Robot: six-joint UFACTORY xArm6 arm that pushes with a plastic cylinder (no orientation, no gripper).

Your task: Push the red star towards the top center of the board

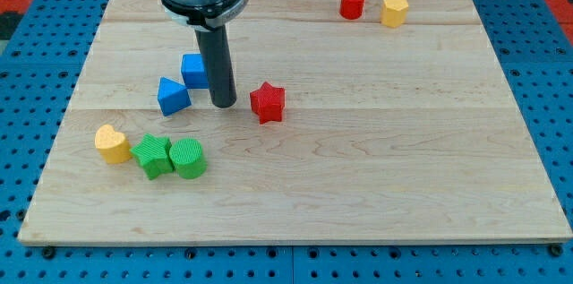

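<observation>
Red star [267, 102] just right of my tip [224, 104], apart from it, on the wooden desk [358, 159]. Blue cube [194, 70] and blue triangular block [172, 95] on the tip's left. Plain rod, no tool, holding nothing.

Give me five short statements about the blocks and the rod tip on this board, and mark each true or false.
1. My tip is just to the view's left of the red star. True.
2. The red cylinder sits beside the yellow hexagon near the view's top right. True.
3. The green star lies alone at the view's bottom right. False: it is at the lower left, against the green cylinder.
4. The board holds three blue blocks. False: only two, a blue cube and a blue triangle.
5. The yellow heart is left of the green star. True.
</observation>
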